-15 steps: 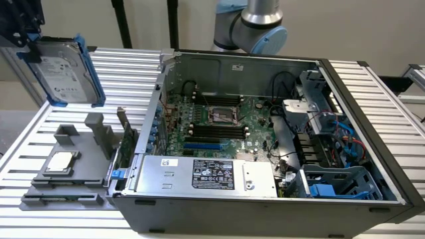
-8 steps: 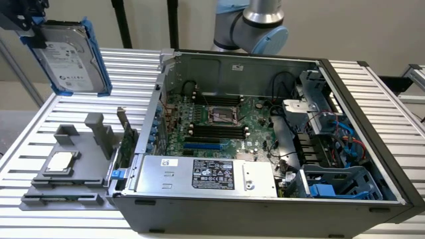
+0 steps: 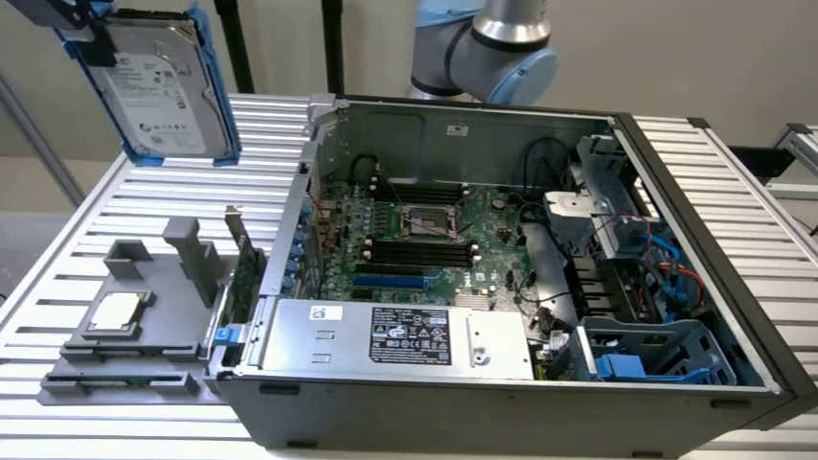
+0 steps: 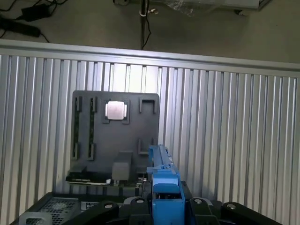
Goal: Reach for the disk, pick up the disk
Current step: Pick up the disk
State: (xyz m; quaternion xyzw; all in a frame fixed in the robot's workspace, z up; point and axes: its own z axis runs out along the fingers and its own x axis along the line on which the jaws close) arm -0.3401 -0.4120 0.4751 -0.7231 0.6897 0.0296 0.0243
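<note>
Room is plain: light wall [image 3: 677, 57] behind, grey floor [image 4: 211, 28] past the table's edge with black cables [image 4: 28, 21] lying loose on it. The table [image 3: 128, 201] is ribbed aluminium slats, matte silver, running under everything. Biggest item on it is the open tower case [image 3: 511, 417], laid on its side with the cover off so the motherboard [image 3: 422, 230] and the drive cage [image 3: 652, 350] face up; I'd guess that is for top-down access. The arm [image 3: 492, 43] stands behind the case's far wall. A silver PSU box [image 3: 409, 335] with a black label sits inside along the near wall and is not our part. The disk [image 3: 160, 91] is at the exterior view's upper left, well clear of the table. It hangs near upright with a slight lean, white label toward the camera and blue rails down both long sides. The gripper [image 3: 84, 38] has it by the top end, closed on it. In the wrist view the blue rail runs out edge-on from between the jaws (clamped across the thin dimension, which is probably why it hangs so straight). Nothing under the disk touches it, so reach and pick both look done. The grey fixture tray [image 3: 128, 369] sits just beside the case on the exterior view's left, with slotted uprights presumably for parking parts on edge. A small square silver chip [image 3: 118, 311] is seated in one recess, well apart from the disk.
</note>
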